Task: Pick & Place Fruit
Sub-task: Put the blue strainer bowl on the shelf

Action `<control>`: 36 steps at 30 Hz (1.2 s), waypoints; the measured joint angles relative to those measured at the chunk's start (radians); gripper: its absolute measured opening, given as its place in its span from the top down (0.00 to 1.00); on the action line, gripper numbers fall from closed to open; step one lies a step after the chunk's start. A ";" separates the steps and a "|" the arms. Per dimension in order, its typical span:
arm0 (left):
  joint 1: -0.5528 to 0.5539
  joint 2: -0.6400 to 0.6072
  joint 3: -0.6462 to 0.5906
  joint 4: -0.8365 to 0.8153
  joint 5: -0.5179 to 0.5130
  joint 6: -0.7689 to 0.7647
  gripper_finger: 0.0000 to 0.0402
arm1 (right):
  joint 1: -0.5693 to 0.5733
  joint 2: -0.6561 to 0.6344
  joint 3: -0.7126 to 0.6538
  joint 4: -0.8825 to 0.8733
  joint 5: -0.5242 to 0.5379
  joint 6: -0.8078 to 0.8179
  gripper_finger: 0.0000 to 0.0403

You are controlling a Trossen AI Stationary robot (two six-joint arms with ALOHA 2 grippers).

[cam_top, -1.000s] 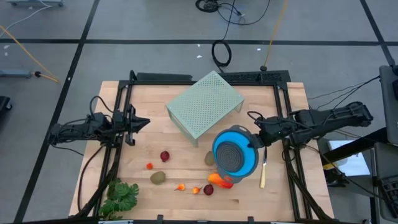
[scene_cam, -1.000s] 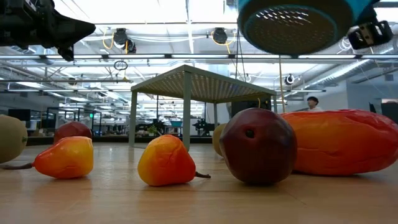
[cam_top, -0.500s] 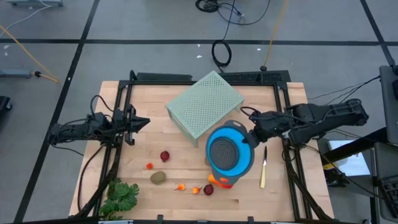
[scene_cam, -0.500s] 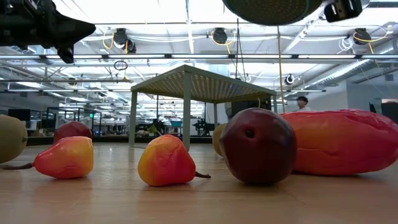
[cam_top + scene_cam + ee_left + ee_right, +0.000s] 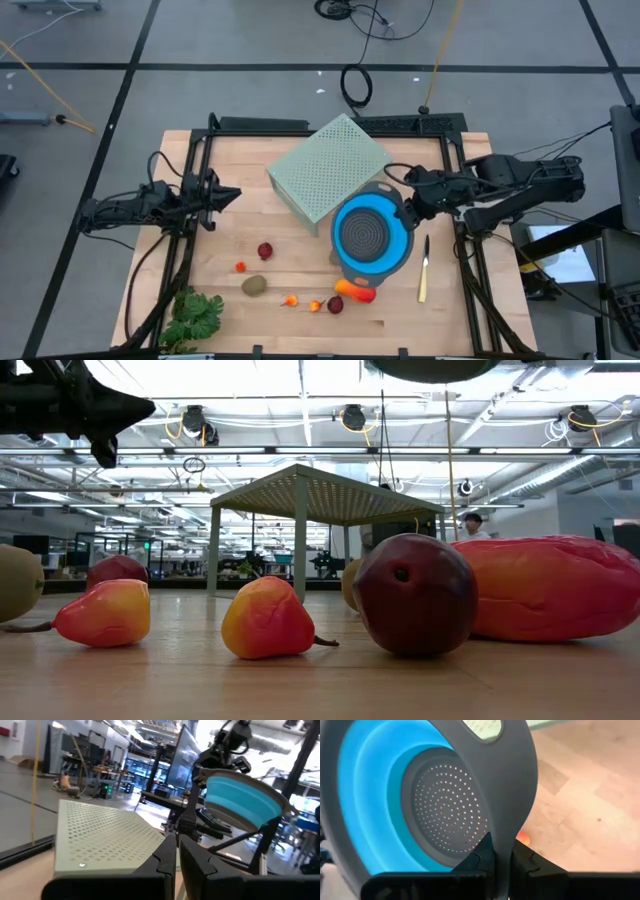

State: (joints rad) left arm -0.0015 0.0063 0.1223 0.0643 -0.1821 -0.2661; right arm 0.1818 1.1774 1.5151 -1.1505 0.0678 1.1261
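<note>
My right gripper (image 5: 408, 209) is clamped on the grey rim of the blue strainer (image 5: 372, 236), holding it in the air right of centre, beside the pale green perforated stand (image 5: 328, 165). My left gripper (image 5: 222, 196) hangs closed and empty at the left. Nothing is placed yet, I judge: the fruit (image 5: 355, 290) all lies on the table (image 5: 470, 310), along its near side, with the strainer empty. I can read no writing anywhere.

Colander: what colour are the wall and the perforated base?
Colander: bright blue wall, grey perforated base and rim. Right wrist view shows it best.
</note>
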 joint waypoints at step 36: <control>-0.018 0.383 0.000 0.374 -0.058 -0.024 0.95 | -0.346 0.114 0.217 -0.158 0.033 -0.443 0.98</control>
State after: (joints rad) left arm -0.0194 0.3893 0.1223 0.4383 -0.2398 -0.2904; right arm -0.1642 1.2917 1.7320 -1.3081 0.1012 0.6831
